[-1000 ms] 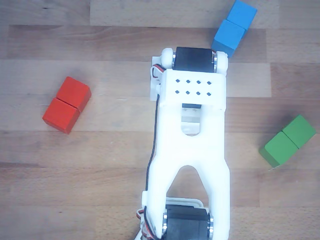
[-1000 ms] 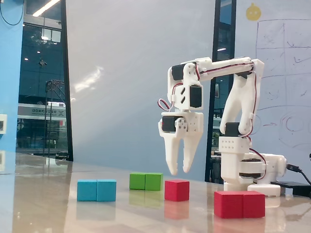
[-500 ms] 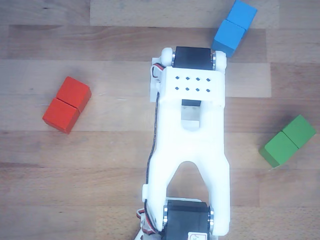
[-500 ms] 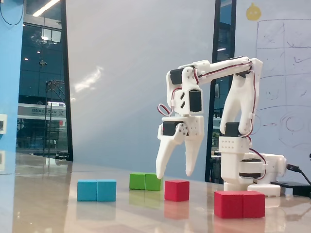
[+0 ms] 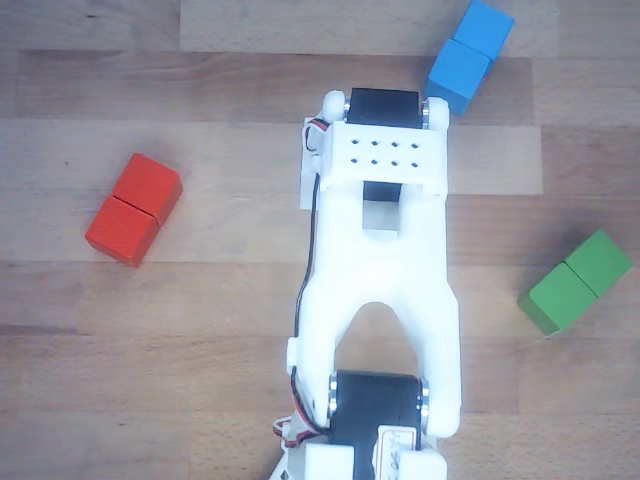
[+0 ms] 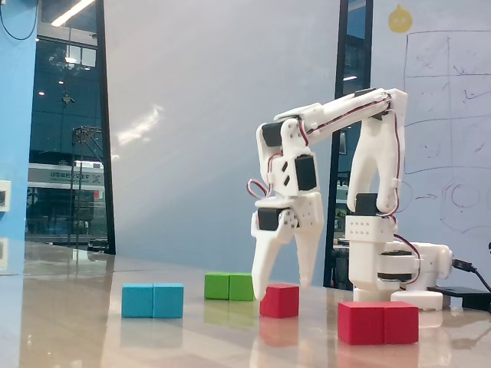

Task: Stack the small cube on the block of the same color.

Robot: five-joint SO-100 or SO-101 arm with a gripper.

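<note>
Claw [image 6: 285, 290] spread, empty, tips straddling small red cube [image 6: 278, 300] directly beneath on table. Matching red two-cube block [image 6: 378, 322] lies to claw's right in fixed view, well apart.

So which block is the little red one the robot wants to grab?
Find the white robot arm in the fixed view; its gripper hangs open, fingertips down. Right below sits the small cube on the table. It is a single cube, while the red block, blue block and green block are each two cubes long.
</note>
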